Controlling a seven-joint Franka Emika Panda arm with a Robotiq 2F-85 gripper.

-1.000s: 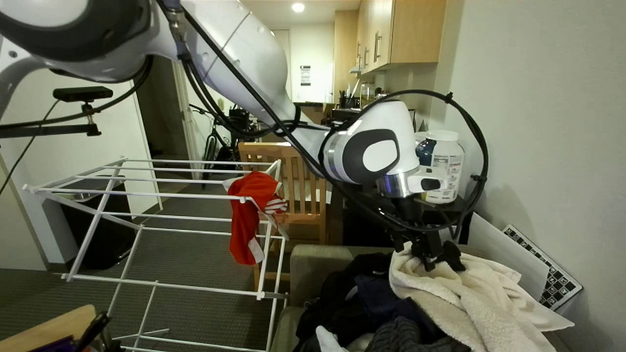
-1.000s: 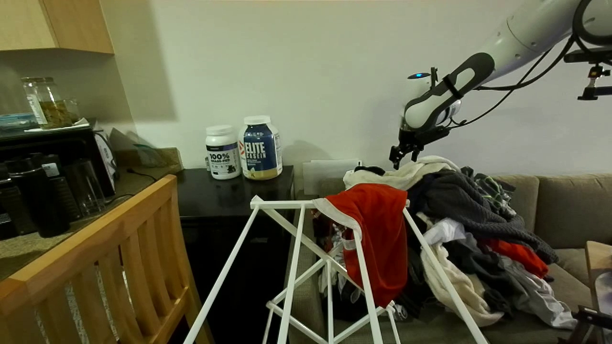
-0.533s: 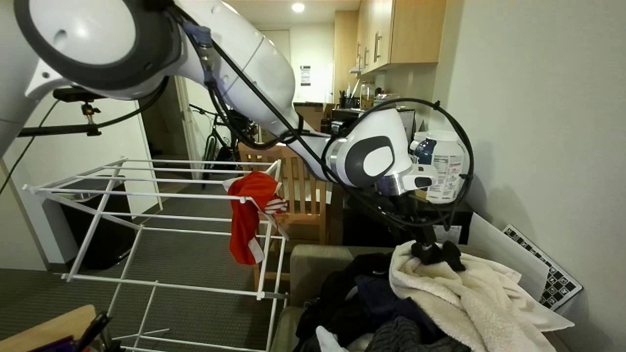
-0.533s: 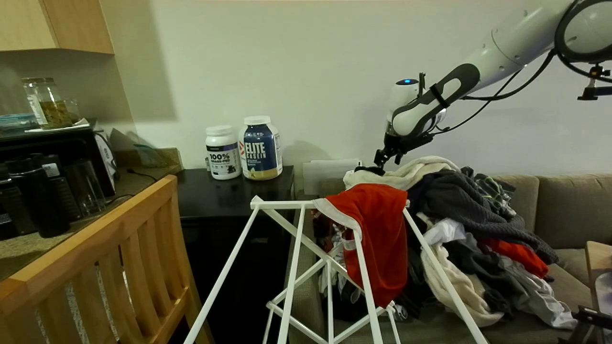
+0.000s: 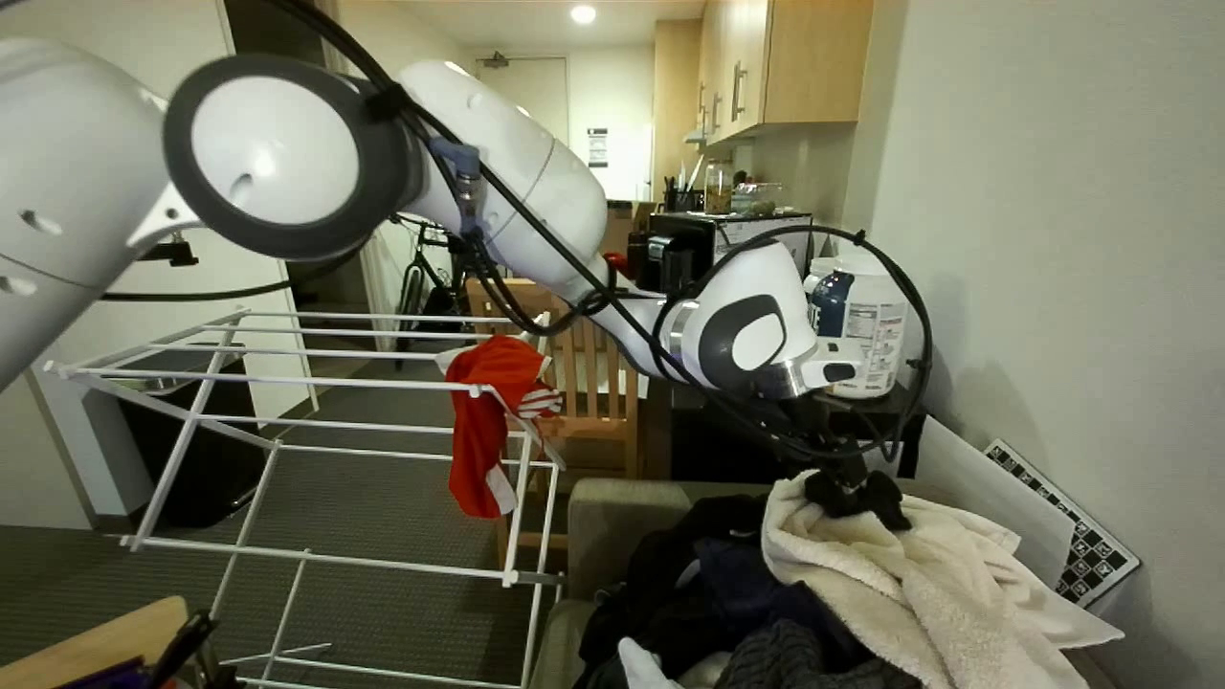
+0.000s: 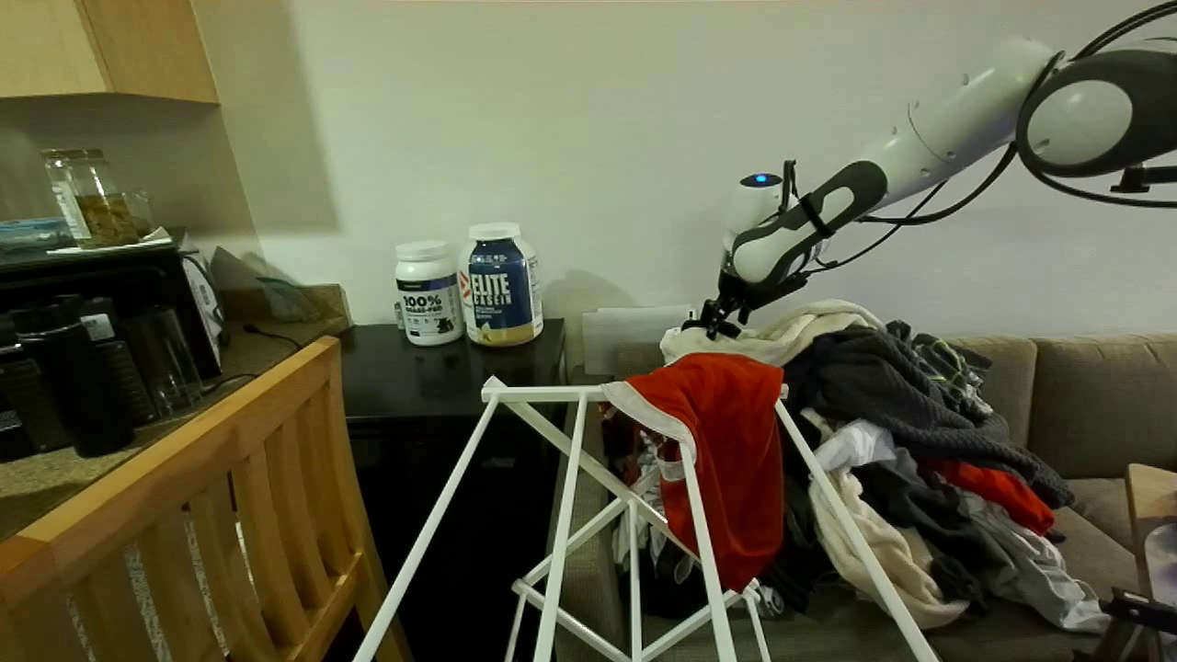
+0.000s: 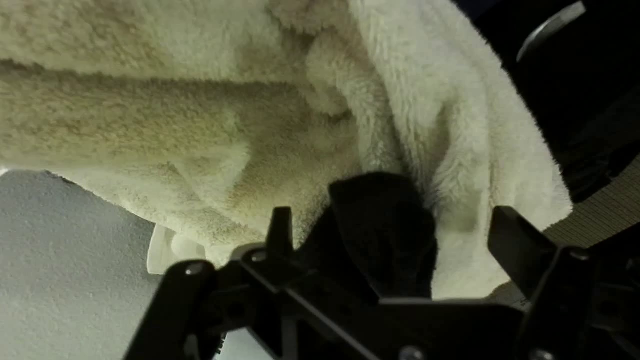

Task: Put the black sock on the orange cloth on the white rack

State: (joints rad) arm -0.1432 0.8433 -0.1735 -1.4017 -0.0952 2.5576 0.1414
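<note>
Gripper [image 7: 391, 228] came down over the black sock [image 7: 382, 220], jaws wide apart

Compared with a second ago it had dropped and swung across to the sock; sock and cream towel [image 5: 919, 574] hadn't budged. Sock lay crumpled on the towel, between the jaws, not clamped. Couldn't tell whether the tips touched it.

Step in hand, my guess: picking up the sock. Doing it well called for centring first: by the wrist view the sock sat nearer one jaw, with bare towel showing before the other. Then it wanted a dip just past the sock's bulk, a slow close, a straight lift and a check that no towel came along; plush pile would probably get pinched easily.

Views: wrist gave the gap and the sock clearly, while both exterior views blended black sock into black gripper. Drop spot showed only from outside: orange cloth [image 6: 726, 460] draped over the end of the white drying rack [image 6: 631, 500]. There, in an exterior view, cloth and gripper nearly lined up, deceptively close; dark laundry [image 5: 660, 593] and a strip of sofa [image 5: 617, 536], seen between towel and rack in an exterior view, told me they stood well apart.
</note>
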